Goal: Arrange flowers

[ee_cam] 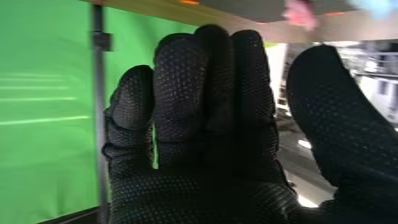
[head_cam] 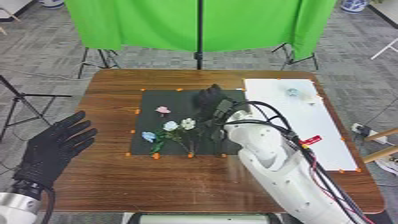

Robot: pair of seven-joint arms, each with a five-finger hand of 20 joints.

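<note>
no readable text, red tag [head_cam: 311, 140] by right arm's [head_cam: 282, 167] cables [head_cam: 313, 161], marks too small

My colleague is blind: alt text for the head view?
The robot's black-gloved right hand is over a black sheet on a brown wooden table, right of a pink flower, a blue flower and two white flowers; the black-gloved left hand is open, at left.

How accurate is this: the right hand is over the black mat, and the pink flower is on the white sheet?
The sheet is wrong: the head view shows the pink flower on the black mat. The right hand is indeed over that mat.
</note>
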